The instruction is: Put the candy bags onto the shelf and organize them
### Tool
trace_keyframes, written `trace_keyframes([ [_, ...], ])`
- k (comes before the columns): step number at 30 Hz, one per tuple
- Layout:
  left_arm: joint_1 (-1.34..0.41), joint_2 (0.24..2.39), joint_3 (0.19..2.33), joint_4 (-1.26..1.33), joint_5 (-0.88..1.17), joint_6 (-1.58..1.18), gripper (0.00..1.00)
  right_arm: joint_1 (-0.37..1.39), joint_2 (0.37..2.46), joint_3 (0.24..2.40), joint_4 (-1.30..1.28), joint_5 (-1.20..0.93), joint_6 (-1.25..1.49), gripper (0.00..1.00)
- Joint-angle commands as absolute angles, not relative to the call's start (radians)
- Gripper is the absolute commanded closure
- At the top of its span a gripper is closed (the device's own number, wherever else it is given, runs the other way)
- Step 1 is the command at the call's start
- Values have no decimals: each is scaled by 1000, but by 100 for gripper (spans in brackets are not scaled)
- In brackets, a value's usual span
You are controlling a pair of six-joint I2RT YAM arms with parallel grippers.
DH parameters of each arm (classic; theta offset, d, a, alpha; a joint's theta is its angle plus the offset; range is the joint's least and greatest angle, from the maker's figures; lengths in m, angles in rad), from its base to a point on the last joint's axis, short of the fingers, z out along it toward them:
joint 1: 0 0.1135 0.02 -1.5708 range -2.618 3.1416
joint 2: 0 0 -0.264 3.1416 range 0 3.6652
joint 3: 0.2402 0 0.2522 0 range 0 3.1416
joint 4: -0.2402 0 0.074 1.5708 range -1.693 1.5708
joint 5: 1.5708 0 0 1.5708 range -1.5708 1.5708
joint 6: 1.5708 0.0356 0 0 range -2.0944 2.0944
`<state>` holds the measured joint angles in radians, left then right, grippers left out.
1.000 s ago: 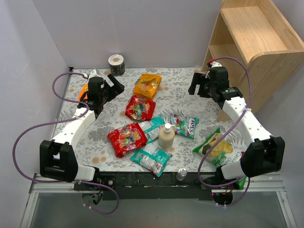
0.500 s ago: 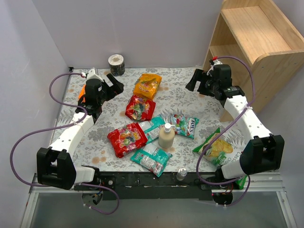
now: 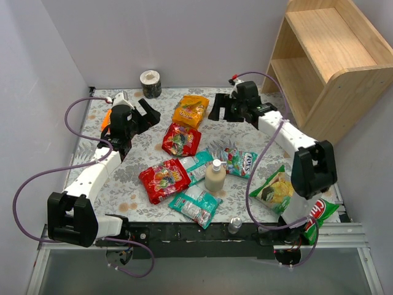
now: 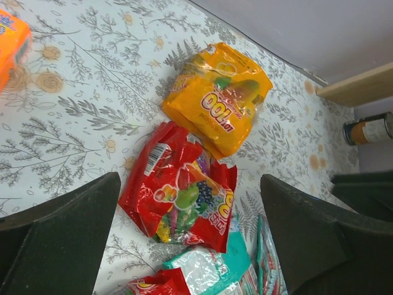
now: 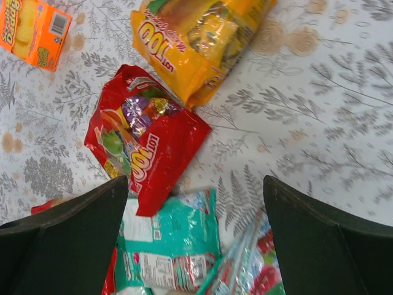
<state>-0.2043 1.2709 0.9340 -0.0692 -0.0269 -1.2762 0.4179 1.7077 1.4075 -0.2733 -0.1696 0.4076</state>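
The orange-yellow candy bag [image 3: 191, 110] lies at the back middle, a red bag [image 3: 181, 139] just in front of it. A second red bag [image 3: 164, 179] and three teal-and-white bags [image 3: 198, 166] [image 3: 236, 161] [image 3: 195, 206] lie nearer. The wooden shelf [image 3: 325, 55] stands at the back right with bare boards. My left gripper [image 3: 147, 115] is open and empty, left of the orange bag; its view shows the orange bag [image 4: 218, 104] and red bag [image 4: 178, 190]. My right gripper [image 3: 216, 112] is open and empty, right of the orange bag [image 5: 196, 37], behind and to the right of the red bag [image 5: 144, 138].
A tape roll [image 3: 150, 83] sits at the back wall. A soap bottle [image 3: 215, 177] stands among the bags. Green chip bags [image 3: 279, 190] [image 3: 316, 215] lie at the front right. A small orange packet [image 3: 108, 117] lies by the left gripper. A small bottle [image 3: 234, 225] stands at the front edge.
My right arm has swung left from beside the shelf to the back middle of the table, next to the orange-yellow bag. My left gripper has barely moved.
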Motion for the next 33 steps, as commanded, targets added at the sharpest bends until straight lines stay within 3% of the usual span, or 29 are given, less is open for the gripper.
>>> trace_keyframes([
  [1, -201, 1249, 948, -75, 72, -1296, 2, 460, 1846, 1552, -216, -224, 391, 2],
  [12, -201, 1212, 893, -78, 109, -1321, 2, 485, 2048, 1682, -172, -193, 400, 2],
  [22, -201, 1238, 919, -92, 133, -1313, 2, 483, 2199, 1747, -14, -184, 489, 9],
  [25, -201, 1246, 925, -89, 179, -1298, 2, 483, 2244, 1790, -9, -158, 509, 17],
  [33, -202, 1241, 911, -94, 196, -1289, 2, 482, 2273, 1759, 107, -132, 564, 24],
])
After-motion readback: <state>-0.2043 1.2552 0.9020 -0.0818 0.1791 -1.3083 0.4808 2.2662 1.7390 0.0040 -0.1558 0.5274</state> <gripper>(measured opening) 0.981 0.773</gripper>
